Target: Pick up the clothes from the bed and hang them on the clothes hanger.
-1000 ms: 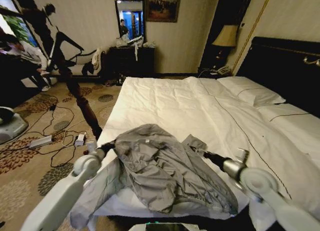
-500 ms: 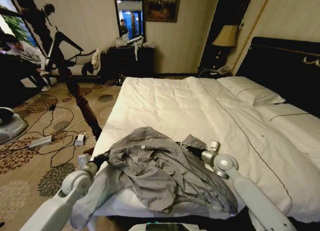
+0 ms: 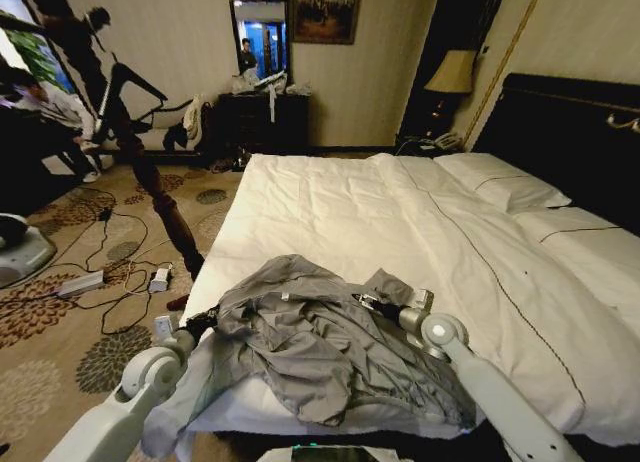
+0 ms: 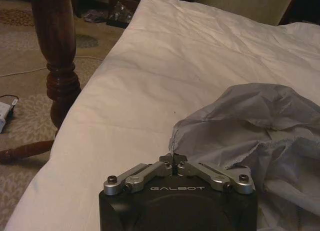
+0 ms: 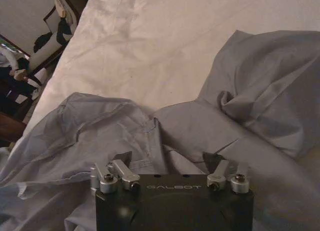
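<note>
The grey shirt is seen crumpled in a heap on the near corner of the bed, at about 6 o'clock in the head view, with part of its fabric spilling over the mattress edge toward the floor. The left gripper is placed at the shirt's 9 o'clock edge, at the side of the bed nearest the carpet; in the left wrist view its jaws are closed together, pinching the edge of the grey fabric where it meets the white duvet. The right gripper is laid on top of the shirt at its 2 o'clock side, beside a raised fold of cloth. In the right wrist view its jaws are held wide apart, with the rumpled fabric directly between and beneath them, and nothing is gripped. A dark turned wooden pole is seen standing on the patterned carpet at about 10 o'clock from the shirt, just beside the bed's edge.
</note>
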Motion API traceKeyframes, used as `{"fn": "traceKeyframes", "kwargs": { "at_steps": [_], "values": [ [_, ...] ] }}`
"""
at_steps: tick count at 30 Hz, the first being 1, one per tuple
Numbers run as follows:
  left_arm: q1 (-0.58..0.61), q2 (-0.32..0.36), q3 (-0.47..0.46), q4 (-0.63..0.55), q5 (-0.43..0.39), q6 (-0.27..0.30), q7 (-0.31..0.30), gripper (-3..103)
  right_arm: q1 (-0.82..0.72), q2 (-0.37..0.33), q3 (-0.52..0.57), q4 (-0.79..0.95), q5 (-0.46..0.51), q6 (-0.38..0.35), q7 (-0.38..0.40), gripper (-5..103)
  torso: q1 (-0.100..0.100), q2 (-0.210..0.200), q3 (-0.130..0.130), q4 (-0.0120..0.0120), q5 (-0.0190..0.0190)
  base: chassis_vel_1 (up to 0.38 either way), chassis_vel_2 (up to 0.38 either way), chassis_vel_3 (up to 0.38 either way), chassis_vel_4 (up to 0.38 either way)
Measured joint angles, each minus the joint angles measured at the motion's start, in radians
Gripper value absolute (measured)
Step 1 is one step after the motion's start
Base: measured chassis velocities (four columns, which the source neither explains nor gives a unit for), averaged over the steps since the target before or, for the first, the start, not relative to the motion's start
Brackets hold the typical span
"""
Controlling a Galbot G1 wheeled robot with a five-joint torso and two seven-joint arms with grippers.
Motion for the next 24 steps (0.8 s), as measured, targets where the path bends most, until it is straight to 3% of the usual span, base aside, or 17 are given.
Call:
{"fn": "traceKeyframes", "kwargs": {
  "at_steps": [2,3,7,10,15,18,24],
  "values": [
    [0.000,-0.001,0.000,0.000,0.001,-0.001,0.000,0,0.000,0.000,0.000,0.001,0.001,-0.001,0.000,76,0.000,0.000,0.000,0.0000,0.0000,0.000,0.000,0.000,0.000],
    [0.000,-0.006,0.002,0.001,0.001,-0.006,0.002,0,0.001,0.004,-0.002,0.004,-0.001,-0.004,-0.002,65,0.000,0.000,0.000,0.0000,-0.0001,0.000,0.000,0.000,0.000],
    [0.006,-0.016,0.006,0.002,0.002,-0.007,0.002,0,0.002,0.011,-0.018,-0.002,-0.029,-0.004,-0.011,59,0.000,0.000,0.000,0.0001,0.0001,0.000,0.000,0.000,0.000],
    [0.010,-0.027,0.010,0.004,0.006,-0.008,0.000,0,-0.003,0.012,-0.029,-0.005,-0.044,-0.003,-0.021,42,0.000,0.000,0.000,0.0000,0.0000,0.000,0.000,0.000,0.000],
    [0.010,-0.027,0.009,0.004,0.006,-0.008,-0.003,0,-0.014,0.013,-0.026,0.003,-0.046,-0.002,-0.022,27,0.000,0.000,0.000,0.0000,0.0000,0.000,0.000,0.000,0.000],
    [0.008,-0.024,0.007,0.001,0.002,-0.008,-0.004,0,-0.026,0.012,-0.023,0.016,-0.059,0.023,-0.021,10,0.000,0.000,0.000,0.0000,0.0000,0.000,0.000,0.000,0.000],
    [-0.004,-0.019,0.017,-0.004,-0.001,-0.009,-0.006,0,-0.050,0.012,-0.022,0.035,-0.088,0.051,-0.018,1,0.000,0.000,0.000,-0.0001,0.0000,0.000,0.000,0.000,0.000]
  ]
}}
